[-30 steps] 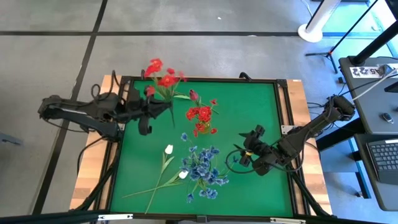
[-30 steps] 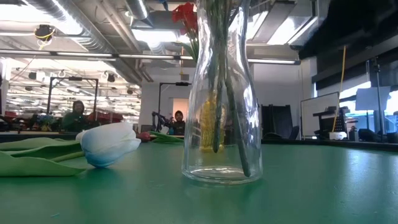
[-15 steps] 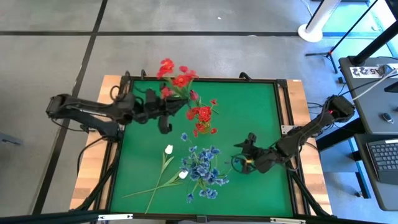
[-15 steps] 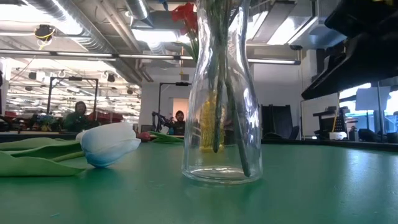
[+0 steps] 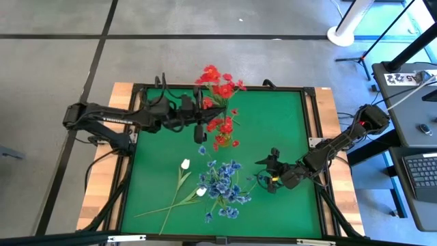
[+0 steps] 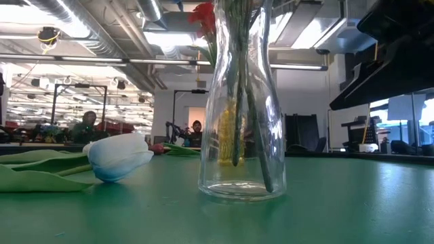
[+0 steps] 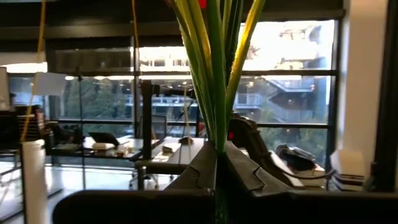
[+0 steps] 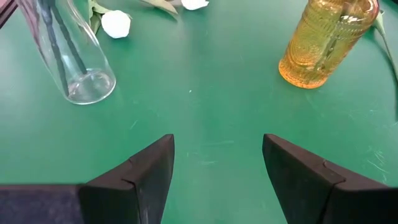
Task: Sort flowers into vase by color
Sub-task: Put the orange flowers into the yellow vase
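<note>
gripping a bunch of green stems, the left gripper (image 5: 196, 123) sits over the far part of the green table (image 5: 280, 130), its two dark fingers (image 7: 199, 177) pressed together on the stalks that rise between them in the left wrist view. the red spray (image 5: 220, 82) at the top of that bunch hangs just past the gripper tips, out over the table's far edge. right beside the gripper, a little nearer the table's middle, red blooms (image 5: 222, 130) stand in an amber vase (image 8: 326, 43), with a dark pink bud (image 5: 234, 111) just beyond them.

the right gripper (image 5: 271, 176) waits low over the table on the right, its fingers (image 8: 149, 168) spread wide with bare green mat between them. ahead of it in the right wrist view stand the amber vase and, well apart from it, a clear glass vase (image 8: 71, 56) with dark stems inside. the blue sprays (image 5: 222, 184) stand in the clear glass vase near this gripper, toward the table's middle.

white tulips (image 5: 185, 164) lie beyond the blue sprays from the right gripper, their long green stems (image 5: 171, 205) trailing toward the near edge. in the low view one white tulip head (image 6: 119, 157) rests on the mat beside the clear glass vase, apart from it, and two people sit far off in the room behind.
</note>
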Robot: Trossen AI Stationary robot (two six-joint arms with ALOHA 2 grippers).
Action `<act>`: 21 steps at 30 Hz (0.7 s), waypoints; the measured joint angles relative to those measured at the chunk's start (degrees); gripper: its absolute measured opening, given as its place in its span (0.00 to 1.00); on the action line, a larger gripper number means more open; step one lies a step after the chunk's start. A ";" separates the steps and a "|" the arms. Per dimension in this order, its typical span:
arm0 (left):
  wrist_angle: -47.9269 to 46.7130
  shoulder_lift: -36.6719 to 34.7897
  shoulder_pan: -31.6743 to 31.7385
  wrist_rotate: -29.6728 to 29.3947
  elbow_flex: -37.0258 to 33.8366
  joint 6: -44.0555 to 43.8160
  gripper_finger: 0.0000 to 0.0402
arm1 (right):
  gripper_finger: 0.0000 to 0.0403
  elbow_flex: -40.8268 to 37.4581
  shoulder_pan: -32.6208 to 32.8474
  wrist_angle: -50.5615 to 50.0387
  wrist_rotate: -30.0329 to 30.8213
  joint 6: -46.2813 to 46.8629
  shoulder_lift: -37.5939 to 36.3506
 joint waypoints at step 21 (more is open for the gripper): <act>-0.50 -6.75 -0.26 -0.88 1.05 4.98 0.00 | 0.60 0.00 0.00 0.90 0.10 -0.06 -0.02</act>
